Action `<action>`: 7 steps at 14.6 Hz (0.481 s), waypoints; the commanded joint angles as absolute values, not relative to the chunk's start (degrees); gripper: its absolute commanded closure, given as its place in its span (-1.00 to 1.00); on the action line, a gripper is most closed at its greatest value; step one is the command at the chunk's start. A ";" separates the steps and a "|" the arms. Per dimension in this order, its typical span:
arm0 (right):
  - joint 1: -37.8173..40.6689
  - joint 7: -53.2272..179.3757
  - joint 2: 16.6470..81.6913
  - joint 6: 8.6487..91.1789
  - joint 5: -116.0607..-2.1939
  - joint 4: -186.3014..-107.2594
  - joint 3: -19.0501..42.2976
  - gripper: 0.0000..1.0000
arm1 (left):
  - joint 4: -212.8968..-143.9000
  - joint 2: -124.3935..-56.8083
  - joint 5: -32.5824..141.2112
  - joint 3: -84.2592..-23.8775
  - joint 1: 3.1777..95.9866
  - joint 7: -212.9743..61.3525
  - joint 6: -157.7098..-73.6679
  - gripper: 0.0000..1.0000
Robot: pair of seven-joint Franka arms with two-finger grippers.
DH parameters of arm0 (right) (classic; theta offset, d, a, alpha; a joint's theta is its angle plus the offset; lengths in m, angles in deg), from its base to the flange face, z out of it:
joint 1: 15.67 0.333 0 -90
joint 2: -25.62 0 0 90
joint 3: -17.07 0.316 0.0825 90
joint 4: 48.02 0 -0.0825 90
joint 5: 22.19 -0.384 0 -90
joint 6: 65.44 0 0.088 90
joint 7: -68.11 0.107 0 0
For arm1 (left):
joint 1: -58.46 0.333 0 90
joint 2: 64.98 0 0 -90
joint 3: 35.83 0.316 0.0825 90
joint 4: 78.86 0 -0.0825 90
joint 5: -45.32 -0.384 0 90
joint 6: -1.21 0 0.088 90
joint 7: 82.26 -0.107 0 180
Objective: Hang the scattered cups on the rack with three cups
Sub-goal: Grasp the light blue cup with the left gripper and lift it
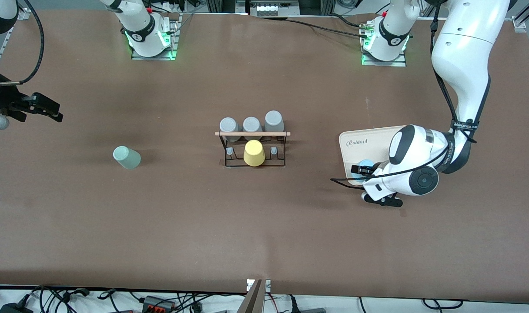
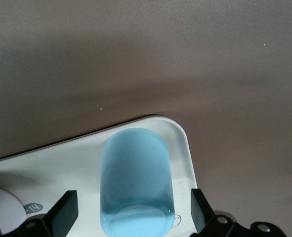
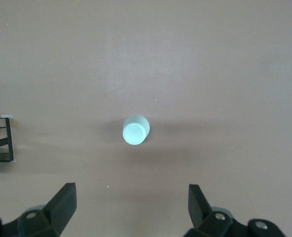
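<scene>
The light blue cup sits on the cream tray toward the left arm's end of the table. My left gripper is open around it. In the left wrist view the cup lies between my left gripper's fingers, with a gap on each side. The pale mint green cup stands on the bare table toward the right arm's end. My right gripper is open and empty, up in the air; its wrist view shows the mint cup well ahead. The black wire rack stands mid-table.
Three grey cups sit along the rack's wooden rod, and a yellow cup sits on its nearer side. Short grey pegs flank the yellow cup. A corner of the rack shows in the right wrist view.
</scene>
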State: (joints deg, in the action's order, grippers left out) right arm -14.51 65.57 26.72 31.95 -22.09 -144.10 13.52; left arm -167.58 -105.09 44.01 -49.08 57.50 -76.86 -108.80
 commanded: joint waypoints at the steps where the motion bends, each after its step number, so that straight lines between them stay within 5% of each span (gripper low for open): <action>1: -14.44 65.73 26.14 31.06 -22.19 -144.00 13.56 -1.00 | -169.21 -104.88 42.60 -49.10 57.58 -76.90 -110.58 -1.00; 7: -14.53 65.82 26.06 31.06 -22.19 -144.00 13.56 -1.00 | -169.48 -104.79 42.60 -49.19 58.10 -77.25 -110.67 0.02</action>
State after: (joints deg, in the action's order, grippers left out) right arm -14.51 65.57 26.72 31.92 -22.09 -144.10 13.52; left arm -168.67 -105.32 44.00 -49.03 57.81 -76.89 -109.91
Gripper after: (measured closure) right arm 0.000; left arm 0.313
